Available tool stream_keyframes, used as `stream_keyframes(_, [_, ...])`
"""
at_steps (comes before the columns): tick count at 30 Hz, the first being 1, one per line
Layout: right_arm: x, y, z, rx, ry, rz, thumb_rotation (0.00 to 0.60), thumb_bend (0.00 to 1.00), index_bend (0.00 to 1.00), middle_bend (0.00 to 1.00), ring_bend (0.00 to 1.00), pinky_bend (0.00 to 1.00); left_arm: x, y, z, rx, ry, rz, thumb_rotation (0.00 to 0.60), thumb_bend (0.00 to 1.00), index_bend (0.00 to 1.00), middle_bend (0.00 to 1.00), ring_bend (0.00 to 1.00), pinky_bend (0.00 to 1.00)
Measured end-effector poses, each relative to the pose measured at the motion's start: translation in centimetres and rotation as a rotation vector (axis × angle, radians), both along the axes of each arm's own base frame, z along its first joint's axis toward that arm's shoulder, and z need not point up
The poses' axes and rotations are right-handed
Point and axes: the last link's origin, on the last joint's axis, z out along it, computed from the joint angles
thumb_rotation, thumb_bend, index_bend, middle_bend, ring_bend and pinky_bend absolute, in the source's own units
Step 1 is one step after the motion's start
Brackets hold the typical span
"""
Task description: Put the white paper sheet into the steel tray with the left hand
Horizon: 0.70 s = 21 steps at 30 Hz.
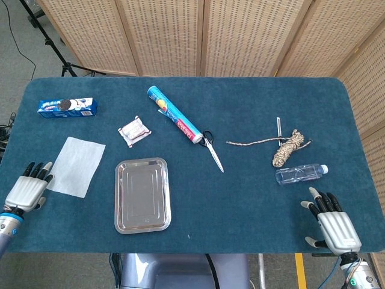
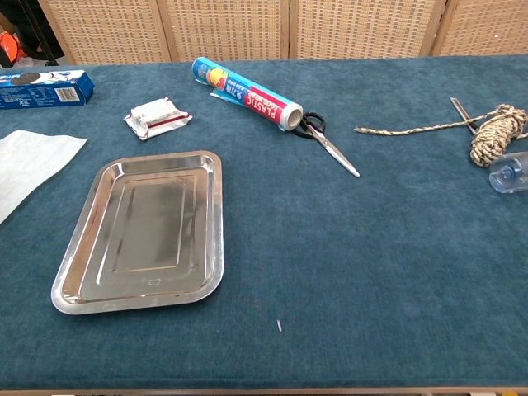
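1. White paper sheet lay flat on the blue bench, left of the steel tray and apart from it; nothing was in the tray.
2. Your left hand sat at the bench's near-left edge, fingers spread and holding nothing, their tips just beside the sheet's near corner. Whether they touched it, I could not tell.
3. Your right hand rested at the near-right corner, fingers apart, empty, well away from the work.
4. Step in hand, by my reading: the reach to the sheet, grasp not yet made.
5. Next move likely called for working an edge or corner up off the cloth, since a flat sheet gives the fingers little to pinch; then a carry rightward over the tray's rim.
6. Count, head view: one sheet, one tray, one blue biscuit box, one small wrapped packet, one plastic-wrap roll, one pair of scissors, one coil of rope, one water bottle.
7. Chest view showed neither hand.
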Motion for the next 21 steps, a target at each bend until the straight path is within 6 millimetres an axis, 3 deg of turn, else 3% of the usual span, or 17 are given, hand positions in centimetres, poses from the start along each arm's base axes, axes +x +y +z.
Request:
stream_keyframes(7, [0.03, 0.03, 0.0, -0.001, 0.0, 0.003, 0.6, 0.0, 0.23, 0.0, 0.0, 0.0, -0.08, 0.1, 0.1, 0.003, 0.009, -0.002, 0.599, 0.34, 0.27, 0.0, 0.0, 0.0])
stream_keyframes(21, [0.04, 0.0, 0.06, -0.008, -0.006, 0.007, 0.6, 0.0, 0.23, 0.0, 0.0, 0.0, -0.62, 0.69, -0.4, -0.011, 0.047, 0.005, 0.6, 0.37, 0.27, 0.0, 0.0, 0.0])
